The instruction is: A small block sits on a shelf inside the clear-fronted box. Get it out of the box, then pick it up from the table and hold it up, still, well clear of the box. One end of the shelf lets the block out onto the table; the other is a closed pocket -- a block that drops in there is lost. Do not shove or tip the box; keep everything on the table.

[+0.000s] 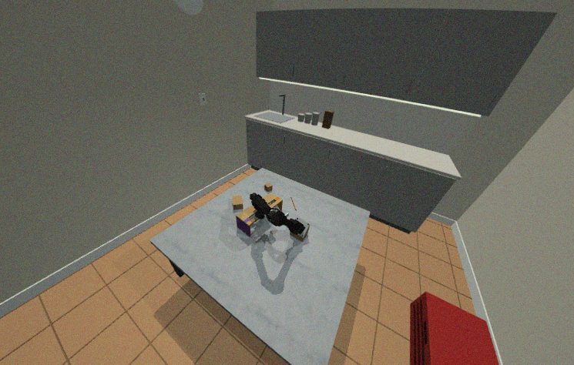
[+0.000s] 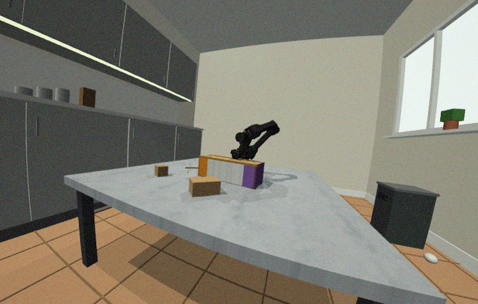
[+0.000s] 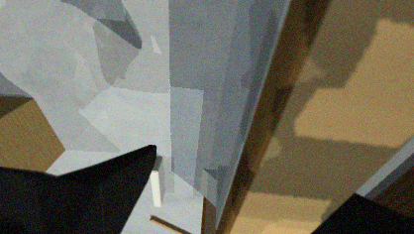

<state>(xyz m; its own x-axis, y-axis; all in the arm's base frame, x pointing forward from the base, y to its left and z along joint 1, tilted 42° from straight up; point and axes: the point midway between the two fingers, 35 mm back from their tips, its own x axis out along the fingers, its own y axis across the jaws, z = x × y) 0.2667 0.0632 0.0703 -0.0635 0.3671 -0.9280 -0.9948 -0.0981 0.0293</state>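
Observation:
The box (image 1: 244, 216) (image 2: 225, 172) (image 3: 269, 84) lies flat on the table (image 1: 320, 281) (image 2: 289, 226). It has a wooden top, a purple end (image 1: 243, 226) (image 2: 253, 176) and an orange end (image 2: 203, 166). My gripper (image 3: 220, 160) is open and empty, with its black fingers spread across the box's long edge in the wrist view. In the top and exterior views, its fingers cannot be made out against the arm and box. I can see the small block in the top and exterior views. The shelf is hidden or too unclear to tell.
Two loose wooden pieces, a larger one (image 1: 237, 202) (image 2: 204, 186) and a smaller one (image 1: 268, 186) (image 2: 161, 170), lie beyond the box in the top view. A thin stick (image 1: 293, 203) (image 2: 191, 167) (image 3: 170, 224) lies near the orange end. Another wooden piece (image 3: 32, 136) is left of the gripper.

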